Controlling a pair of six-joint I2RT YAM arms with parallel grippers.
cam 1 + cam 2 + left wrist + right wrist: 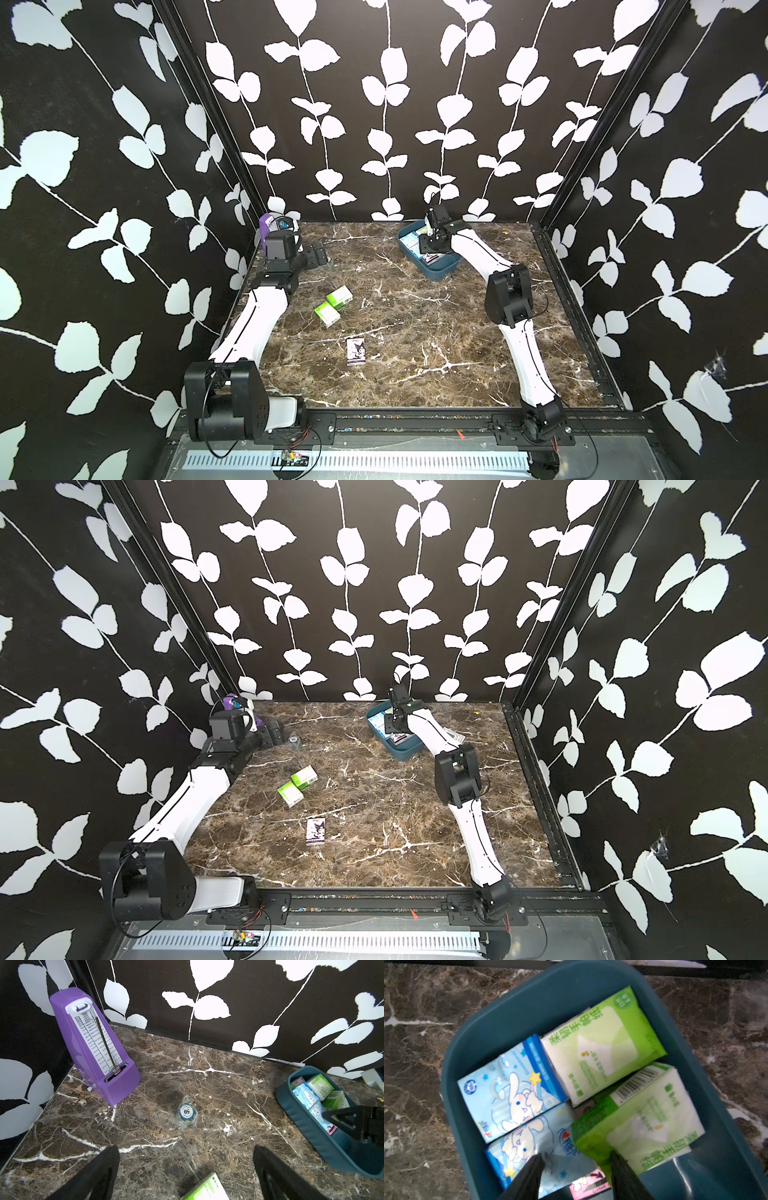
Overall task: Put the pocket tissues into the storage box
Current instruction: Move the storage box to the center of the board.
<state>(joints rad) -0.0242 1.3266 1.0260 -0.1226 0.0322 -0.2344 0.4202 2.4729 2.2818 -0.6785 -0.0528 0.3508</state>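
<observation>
Now the tabletop (415, 299) carries the box (438, 272) at its far side, right of centre, several packs already inside. Right jaws hang over it, parted and empty, a green pack (639, 1122) lying loose just beside them. Left jaws stand wide and empty toward the far left. Outside the box lie a green pair (333, 305), mid-left, long axes slanting, and a cartoon pack (355, 351) nearer the front. The left arm (257, 316) is nearer. The pair sits just short of its jaws, but the right jaws look set to close next.
</observation>
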